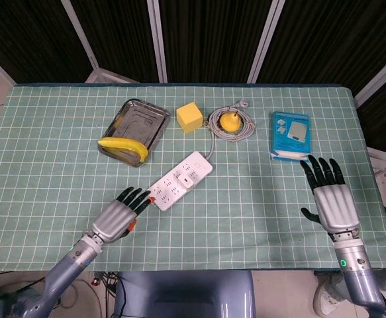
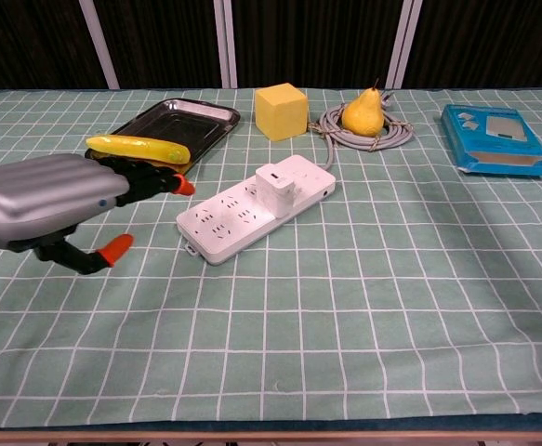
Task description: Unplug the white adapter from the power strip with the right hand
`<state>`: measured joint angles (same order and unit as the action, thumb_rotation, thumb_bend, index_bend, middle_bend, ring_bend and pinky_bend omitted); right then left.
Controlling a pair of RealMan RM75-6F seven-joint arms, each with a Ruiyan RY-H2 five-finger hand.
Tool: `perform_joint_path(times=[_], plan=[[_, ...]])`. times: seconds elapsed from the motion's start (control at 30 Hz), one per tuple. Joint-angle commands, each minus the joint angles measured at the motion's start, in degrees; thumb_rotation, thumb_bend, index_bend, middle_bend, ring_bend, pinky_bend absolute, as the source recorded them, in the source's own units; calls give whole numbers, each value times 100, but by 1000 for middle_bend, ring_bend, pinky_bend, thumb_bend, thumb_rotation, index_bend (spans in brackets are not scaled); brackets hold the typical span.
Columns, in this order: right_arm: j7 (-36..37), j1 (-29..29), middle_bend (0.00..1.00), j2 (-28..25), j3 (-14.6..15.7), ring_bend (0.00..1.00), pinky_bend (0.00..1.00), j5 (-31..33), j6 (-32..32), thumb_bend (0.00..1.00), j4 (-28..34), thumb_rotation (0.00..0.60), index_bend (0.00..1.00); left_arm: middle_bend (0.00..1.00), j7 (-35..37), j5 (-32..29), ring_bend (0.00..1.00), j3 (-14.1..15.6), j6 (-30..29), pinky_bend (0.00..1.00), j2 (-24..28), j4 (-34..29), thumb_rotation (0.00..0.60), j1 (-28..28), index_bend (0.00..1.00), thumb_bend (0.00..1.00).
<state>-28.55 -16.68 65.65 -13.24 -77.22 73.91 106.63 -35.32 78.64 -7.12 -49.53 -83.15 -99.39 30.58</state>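
Here, the white adapter [image 1: 188, 177] sits plugged into the power strip [image 1: 179, 181] in the middle of the green table [image 1: 60, 165]. The right hand [image 1: 332, 199] is well apart from it, below the blue box [image 1: 290, 136], fingers spread wide and holding nothing. The left hand [image 1: 118, 216] is near the strip's end, fingers apart, also holding nothing.

Lab test bench, gridded cloth [image 1: 60, 152], dark partitions [image 1: 206, 33]
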Motion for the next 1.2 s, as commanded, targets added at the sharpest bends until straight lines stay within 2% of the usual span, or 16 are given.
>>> perform_joint_path(times=[0.03,0.3,0.6,0.87,1.07,1.2], plan=[[-363,-311,0,90,-199,0,0,408,-294,128,146,600,0,10,-151,-267,0,-150,321,97,-301,313,600,333,60,582],[-928,-825,0,312,-430,0,0,1045,-582,129,116,600,0,13,-135,-628,0,-244,637,100,-746,856,600,790,73,582],[-1372,-1370,0,568,-546,0,0,1432,-870,129,-58,600,0,23,-53,-817,0,-145,764,102,-1019,1238,600,1020,86,583],[-1354,-2042,0,936,-641,0,0,1183,-1265,128,-552,600,0,27,54,-883,0,-8,707,103,-1080,1376,600,1103,92,583],[-1371,-2526,0,1210,-720,0,2,1220,-1591,128,-929,600,0,34,132,-897,0,102,649,122,-1084,1388,600,1124,97,583],[-1389,-2846,0,1320,-701,0,65,1127,-1865,128,-1256,600,0,35,180,-902,0,164,606,122,-1099,1420,600,1135,97,582]])
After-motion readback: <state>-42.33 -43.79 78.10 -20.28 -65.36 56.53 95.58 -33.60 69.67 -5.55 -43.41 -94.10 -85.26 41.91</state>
